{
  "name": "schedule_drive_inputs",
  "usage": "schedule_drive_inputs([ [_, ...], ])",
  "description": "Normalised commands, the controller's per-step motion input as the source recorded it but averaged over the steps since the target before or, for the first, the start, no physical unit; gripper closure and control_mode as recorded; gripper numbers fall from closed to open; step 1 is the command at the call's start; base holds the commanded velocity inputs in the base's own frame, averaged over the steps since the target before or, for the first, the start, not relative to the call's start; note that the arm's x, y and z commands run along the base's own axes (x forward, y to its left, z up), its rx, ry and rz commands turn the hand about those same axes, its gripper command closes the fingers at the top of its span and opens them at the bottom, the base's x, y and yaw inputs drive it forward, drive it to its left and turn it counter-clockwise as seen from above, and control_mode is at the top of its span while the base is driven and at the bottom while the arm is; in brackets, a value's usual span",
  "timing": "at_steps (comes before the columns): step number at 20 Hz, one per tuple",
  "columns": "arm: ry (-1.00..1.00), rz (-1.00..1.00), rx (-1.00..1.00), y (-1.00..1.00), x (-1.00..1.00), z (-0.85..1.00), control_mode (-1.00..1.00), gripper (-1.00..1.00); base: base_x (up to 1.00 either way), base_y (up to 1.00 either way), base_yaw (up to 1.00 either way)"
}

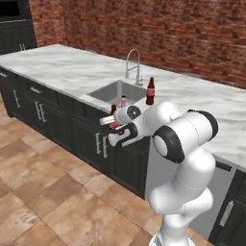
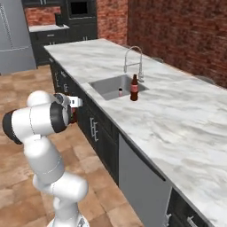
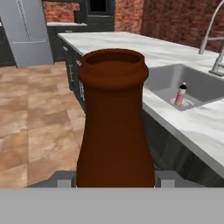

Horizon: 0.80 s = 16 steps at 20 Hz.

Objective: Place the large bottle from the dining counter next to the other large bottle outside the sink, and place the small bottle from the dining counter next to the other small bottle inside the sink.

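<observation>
Hand view looks from the side at the neck of a brown bottle (image 3: pixel 114 122) clamped between the fingers (image 3: pixel 64 180), its open mouth at the top. From the left base view the gripper (image 1: pixel 115 129) holds it out in front of the dark cabinets (image 1: pixel 57 120), short of the worktop (image 1: pixel 72 72). A tall bottle (image 1: pixel 150 91) stands on the marble beside the sink (image 1: pixel 108 93), near the tap (image 1: pixel 134 65). Inside the basin stands a small bottle (image 3: pixel 180 94).

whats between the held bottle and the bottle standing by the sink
In the left base view, just the sink corner and counter edge separate the held bottle from the large bottle; a small bottle stands in the basin.
</observation>
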Motion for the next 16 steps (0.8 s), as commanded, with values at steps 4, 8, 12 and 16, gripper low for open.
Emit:
schedule_drive_inputs([
  [4, 0.0, 0.0, 0.0, 0.0, 0.0, 0.0, 1.0, 1.0, 0.16, 0.67, -0.41],
  [8, 0.0, 0.0, 0.0, 0.0, 0.0, 0.0, 1.0, 1.0, 0.16, 0.64, -0.38],
  [12, 0.0, 0.0, 0.0, 0.0, 0.0, 0.0, 1.0, 1.0, 0.16, 0.62, -0.38],
  [16, 0.0, 0.0, 0.0, 0.0, 0.0, 0.0, 1.0, 1.0, 0.1, 0.53, -0.36],
])
